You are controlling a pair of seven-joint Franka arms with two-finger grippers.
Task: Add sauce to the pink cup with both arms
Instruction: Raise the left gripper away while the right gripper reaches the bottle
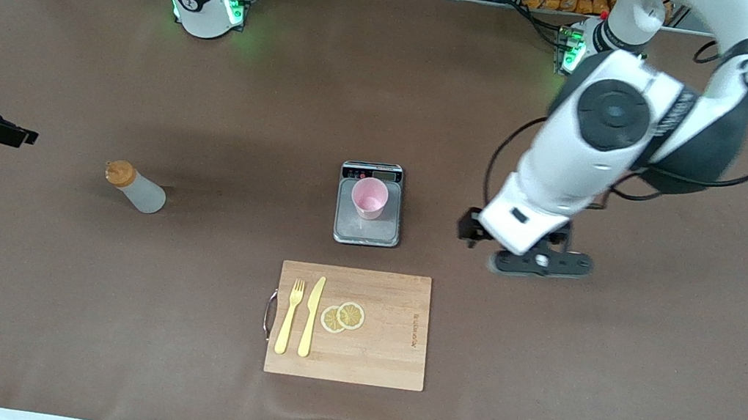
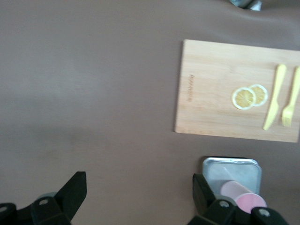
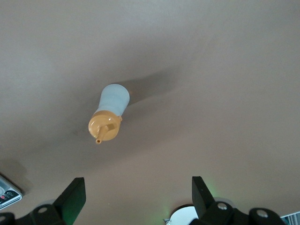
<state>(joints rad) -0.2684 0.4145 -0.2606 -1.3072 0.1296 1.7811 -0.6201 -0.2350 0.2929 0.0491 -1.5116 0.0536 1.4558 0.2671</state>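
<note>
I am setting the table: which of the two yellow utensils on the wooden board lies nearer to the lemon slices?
The yellow knife, plain-bladed, lies next to the lemon slices; the pronged yellow fork lies past it, toward the board's handle.

1. My arms [image 1: 598, 147] are white with black joint bands; their round bases glow green.
2. My left gripper [image 1: 540, 261] and right gripper [image 1: 7, 131] are black.
3. The table [image 1: 106, 318] covering is plain brown.
4. The pink cup [image 1: 369, 198] is pale pink, unpatterned.
5. The scale [image 1: 367, 227] is grey with a black display strip.
6. The squeeze bottle [image 1: 136, 187] is translucent whitish with an orange nozzle cap.
7. The cutting board [image 1: 381, 359] is light wood with fine grain and a small dark mark.
8. The fork [image 1: 288, 317] and knife [image 1: 311, 316] are pale yellow.
9. The lemon slices [image 1: 342, 316] are yellow with paler rims and segment lines.
</note>
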